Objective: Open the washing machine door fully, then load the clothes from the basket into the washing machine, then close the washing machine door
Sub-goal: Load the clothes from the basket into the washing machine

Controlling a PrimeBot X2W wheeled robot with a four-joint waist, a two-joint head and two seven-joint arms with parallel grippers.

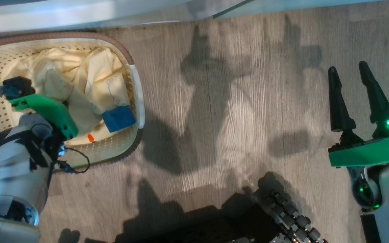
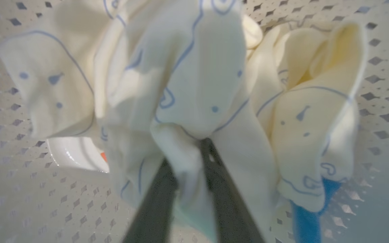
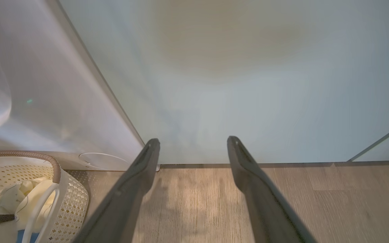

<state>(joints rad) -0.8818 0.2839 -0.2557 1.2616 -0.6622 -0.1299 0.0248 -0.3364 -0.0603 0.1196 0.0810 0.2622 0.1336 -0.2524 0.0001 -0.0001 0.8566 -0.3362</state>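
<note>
The left claw [image 2: 187, 155] is down inside the basket [image 1: 125, 54], and it grips the clothes [image 2: 198, 84]. A thick fold of the cream-yellow cloth sits between its two dark fingers [image 2: 223, 189] and touches both of them. The tip of the right-hand finger is in view against the cloth. The rest of the bundle spreads beyond the fingertips and to both sides of the claw. It has thin blue outline drawings on it. A blue patch [image 2: 306, 219] hangs to the right of the fingers, close to the perforated basket wall. To the left of the fingers, a glossy white label [image 2: 76, 153] with a small orange mark lies on the basket floor, partly under the cloth.

In the head view the clothes lie in the basket, and the silver forearm with its green bracket [image 1: 46, 109] reaches in over them from the near side.

The right claw [image 1: 347, 67] is wide open, with nothing between its fingers. It hangs above the wooden floor [image 1: 214, 135], well apart from the basket, which stands far to its left. In the right wrist view a pale green cabinet door [image 3: 248, 84] stands in front of this claw. A white panel [image 3: 29, 84] stands further left, behind the basket. I cannot tell whether this panel belongs to the washing machine.
</note>
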